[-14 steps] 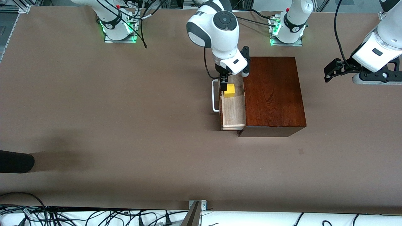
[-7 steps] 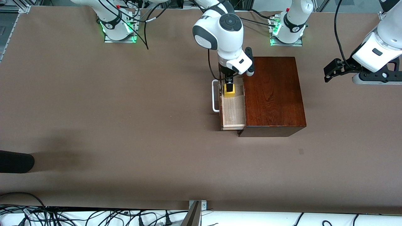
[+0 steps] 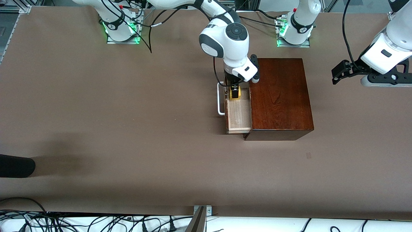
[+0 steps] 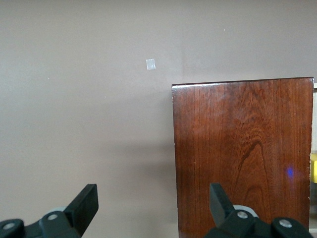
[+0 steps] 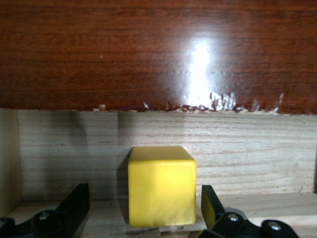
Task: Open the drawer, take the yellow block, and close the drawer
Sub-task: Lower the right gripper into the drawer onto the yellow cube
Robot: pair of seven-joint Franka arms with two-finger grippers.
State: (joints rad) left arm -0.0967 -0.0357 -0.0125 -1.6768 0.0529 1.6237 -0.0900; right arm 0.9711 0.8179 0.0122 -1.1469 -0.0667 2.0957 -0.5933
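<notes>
Reaching down into the open drawer (image 3: 238, 112), the right hand (image 3: 235, 91) sits low over the yellow block (image 3: 235, 94), its two black fingers (image 5: 74, 206) spread wide, one on each side of the cube with a gap showing on both sides, so nothing is gripped. The block rests on the pale wood floor of the drawer, at the end of the tray farther from the front camera, close beside the dark mahogany box (image 3: 280, 96). In the right wrist view the cube (image 5: 161, 186) stands upright and square on the light wood, with the glossy reddish-brown box wall (image 5: 158, 49) rising above the tray. The drawer is pulled out toward the right arm's end of the bench (image 3: 128, 129), its white U-shaped handle (image 3: 220, 98) leading.

The left hand (image 3: 338, 72) waits in the air over the bare bench at the left arm's end, well apart from the box, its fingers (image 4: 84, 201) held wide with nothing between them. Its wrist view looks along the box top (image 4: 242, 153), and a small pale mark (image 4: 150, 64) lies on the bench nearby. No brand name, label or readable writing shows anywhere.
</notes>
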